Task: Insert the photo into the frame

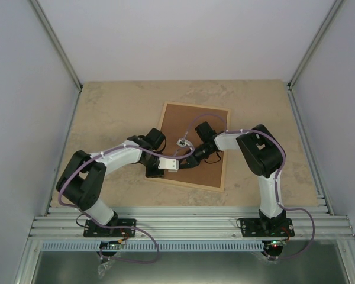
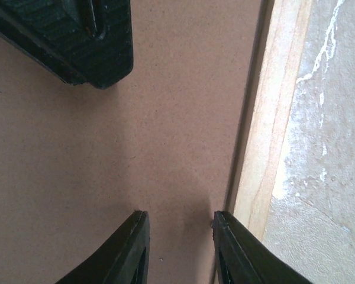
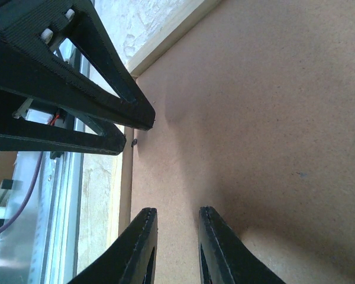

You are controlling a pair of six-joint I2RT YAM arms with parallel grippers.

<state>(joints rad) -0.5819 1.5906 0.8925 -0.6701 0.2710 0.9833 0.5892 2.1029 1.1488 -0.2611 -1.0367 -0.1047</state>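
While left end effector (image 2: pixel 178 220) points down beside frame (image 2: pixel 272 148), right end effector (image 3: pixel 177 213) opposite.

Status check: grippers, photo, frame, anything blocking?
Over backing panel: left gripper, right gripper, jaws apart, empty. No photo in view. Panel fills the frame, covering its opening.

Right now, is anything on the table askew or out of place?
The frame lies slanted against the edges of the table, with the brown backing panel in it. No photo is in view. The left hand and right hand crowd together over the panel's near-left corner, jaws apart, holding nothing.
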